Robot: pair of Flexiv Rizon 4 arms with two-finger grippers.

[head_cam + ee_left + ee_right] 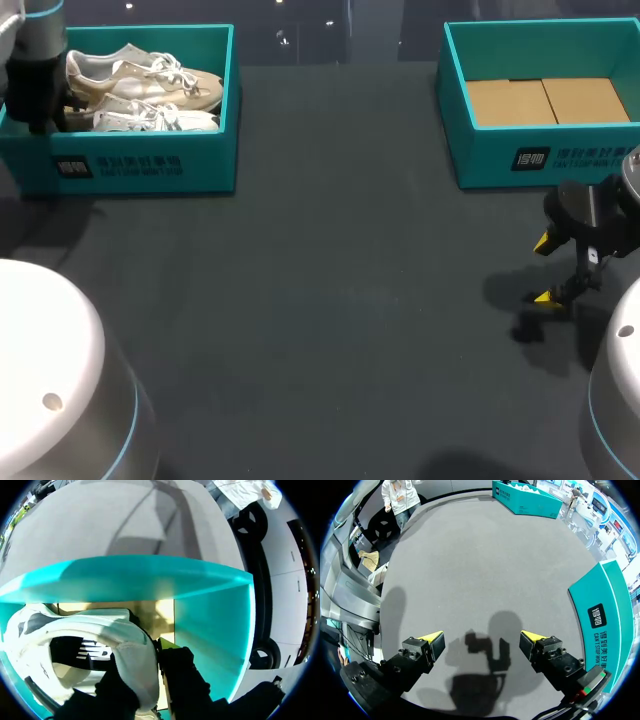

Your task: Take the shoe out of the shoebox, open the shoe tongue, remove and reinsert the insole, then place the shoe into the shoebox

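Well, the left fingers (185, 680) straddle the heel of the shoe (100, 630) down in the left shoebox (150, 165), apparently pinching it. A grip that thin could slip on the lift, or the shoe could snag the wall just beside it (the pair of shoes (140, 95) lies packed close). The other shoebox (520, 160) holds only cardboard (545, 100). The right fingers (540, 647) hang spread above the tabletop (330, 300).
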